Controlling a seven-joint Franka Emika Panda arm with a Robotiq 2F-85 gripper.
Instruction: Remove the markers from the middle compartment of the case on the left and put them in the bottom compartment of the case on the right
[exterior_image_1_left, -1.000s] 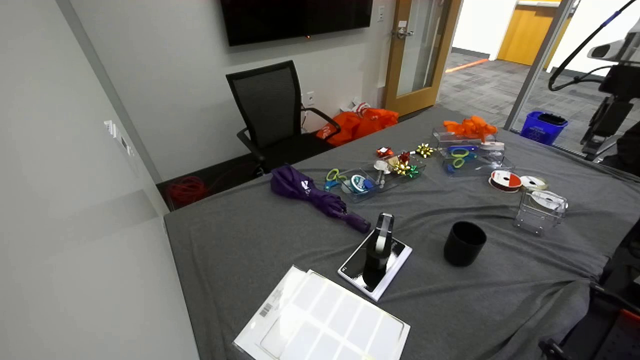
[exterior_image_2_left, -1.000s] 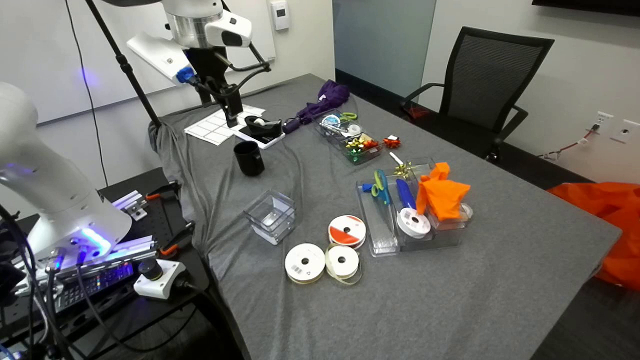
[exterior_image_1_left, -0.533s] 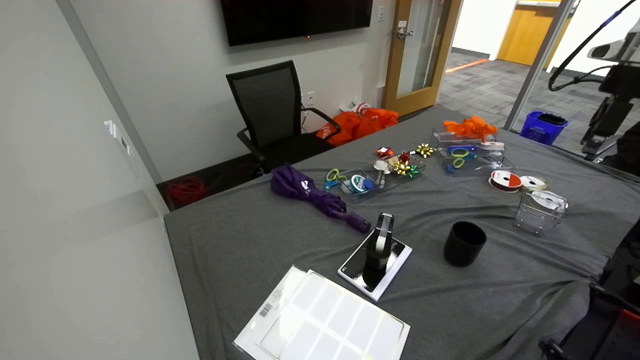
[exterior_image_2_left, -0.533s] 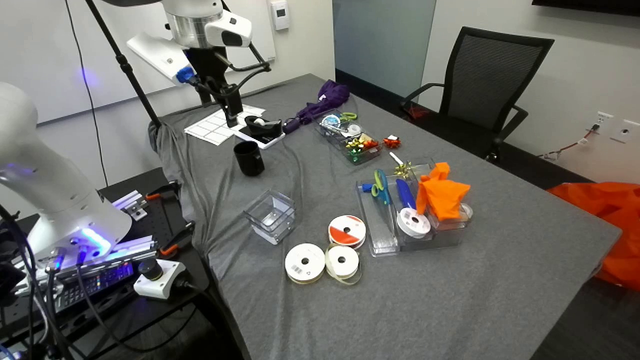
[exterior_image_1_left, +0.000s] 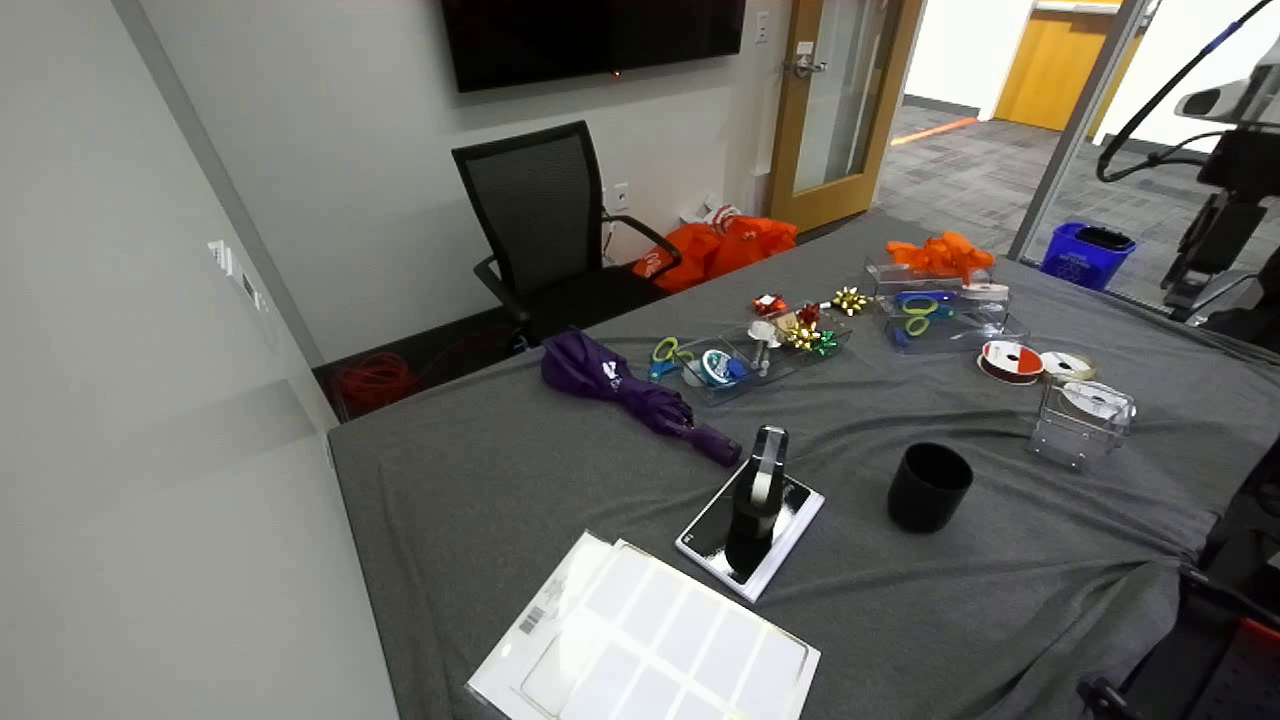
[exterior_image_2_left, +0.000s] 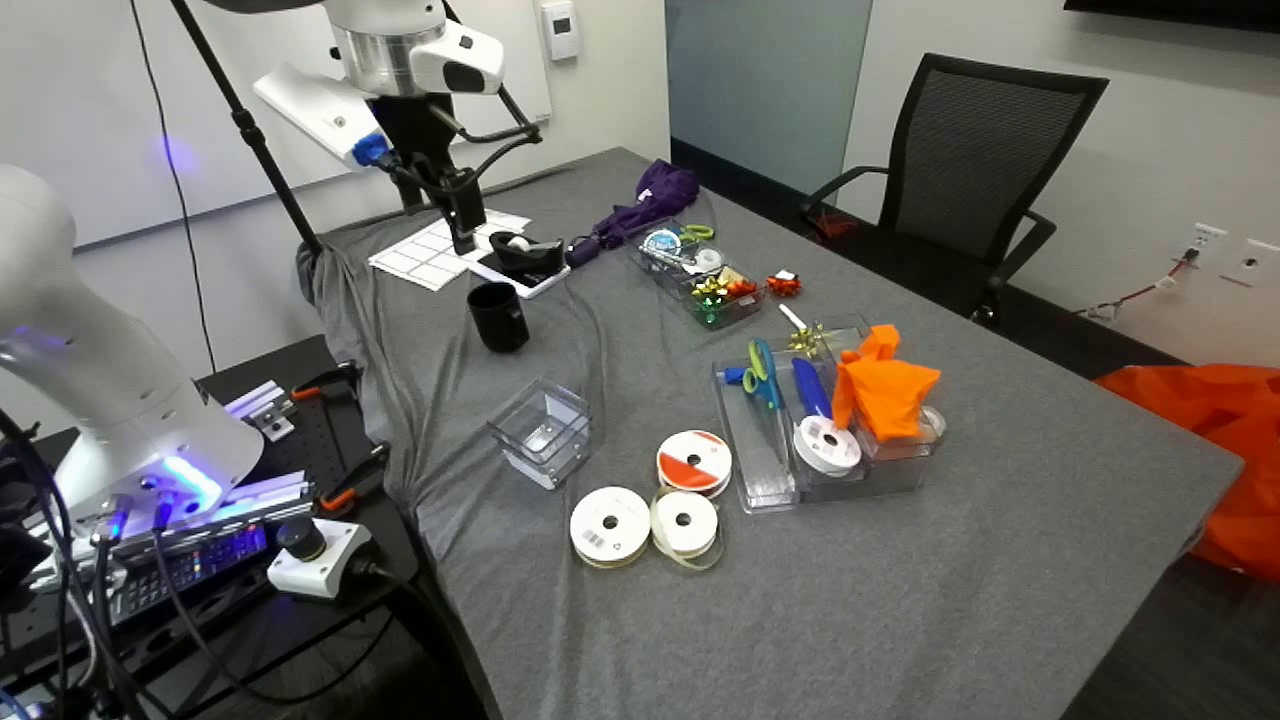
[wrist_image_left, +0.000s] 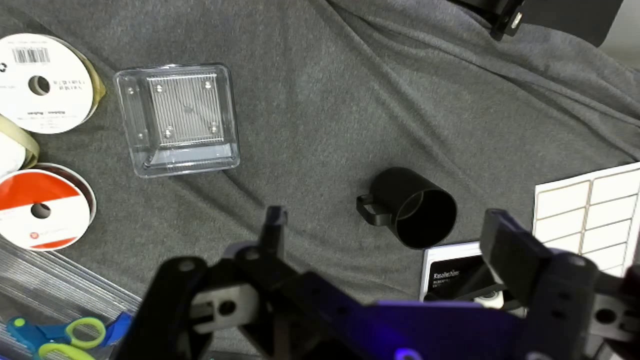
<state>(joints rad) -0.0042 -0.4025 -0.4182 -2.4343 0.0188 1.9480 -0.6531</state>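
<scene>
- My hand (wrist_image_left: 385, 215): fingers spread wide, gripping nothing. Looks like a ready pose; I'd judge the transfer hasn't started.
- Markers: can't identify for sure. Best guess is the pale sticks (exterior_image_1_left: 765, 358) mid left case (exterior_image_2_left: 742, 314), at my 3 o'clock in an exterior view. Colour clump beside them reads as bows (exterior_image_1_left: 803, 336).
- Right case (exterior_image_2_left: 880, 484): my 4 o'clock in an exterior view. Bottom compartment (exterior_image_2_left: 766, 470) has scissors (exterior_image_2_left: 762, 372) in it. Both cases look sorted by compartment, probably wrapping supplies.
- Mug (exterior_image_2_left: 497, 318): 5 o'clock, apart from me. Only lines up between my fingertips in wrist view.
- Vs a second ago: same arm pose, nothing else visibly moved.
</scene>
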